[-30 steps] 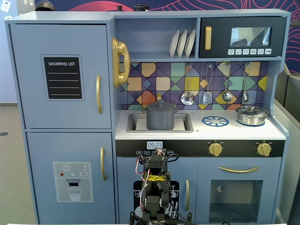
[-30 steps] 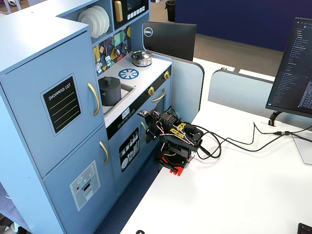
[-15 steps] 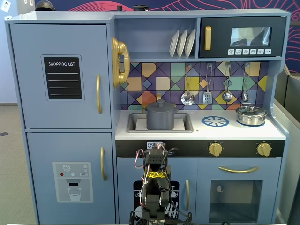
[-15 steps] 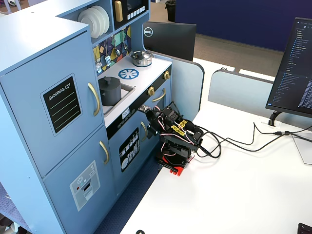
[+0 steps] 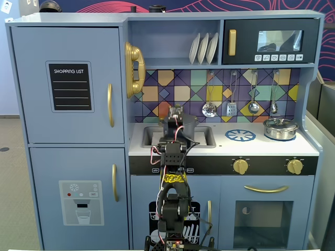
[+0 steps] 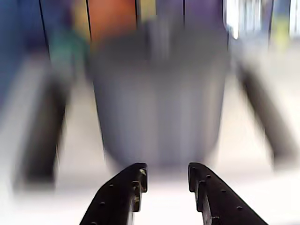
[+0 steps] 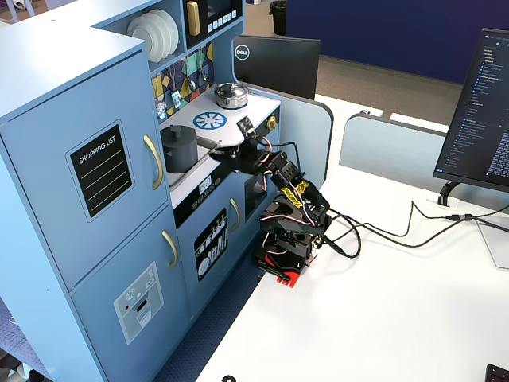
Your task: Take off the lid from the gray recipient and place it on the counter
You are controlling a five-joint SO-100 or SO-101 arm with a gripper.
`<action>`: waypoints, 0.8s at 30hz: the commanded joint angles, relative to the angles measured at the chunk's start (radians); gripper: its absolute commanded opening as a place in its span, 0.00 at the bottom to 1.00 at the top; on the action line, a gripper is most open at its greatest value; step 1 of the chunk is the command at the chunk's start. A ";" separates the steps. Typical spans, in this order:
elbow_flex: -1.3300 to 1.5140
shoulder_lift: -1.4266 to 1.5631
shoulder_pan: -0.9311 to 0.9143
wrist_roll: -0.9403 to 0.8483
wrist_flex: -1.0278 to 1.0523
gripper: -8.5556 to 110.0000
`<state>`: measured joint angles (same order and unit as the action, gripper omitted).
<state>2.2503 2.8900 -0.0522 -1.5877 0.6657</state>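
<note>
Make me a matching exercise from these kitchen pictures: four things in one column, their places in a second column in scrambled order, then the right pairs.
Things
1. gray recipient
2. silver pot
3. white plates
4. gripper

Places
A. on the upper shelf, standing on edge
B. on the right end of the counter in a fixed view, beside the blue burner print
C. in the sink area, lid on top
D. low in the wrist view, jaws apart, facing the gray recipient

Pairs: 1-C, 2-B, 3-A, 4-D
</note>
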 commanded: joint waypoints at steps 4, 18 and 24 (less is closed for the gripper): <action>-0.061 -0.106 0.000 0.023 -0.348 0.22; -0.080 -0.295 -0.040 0.003 -0.505 0.27; -0.146 -0.394 -0.025 -0.009 -0.509 0.26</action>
<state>2.1936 2.5387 -0.0782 -1.5831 0.1917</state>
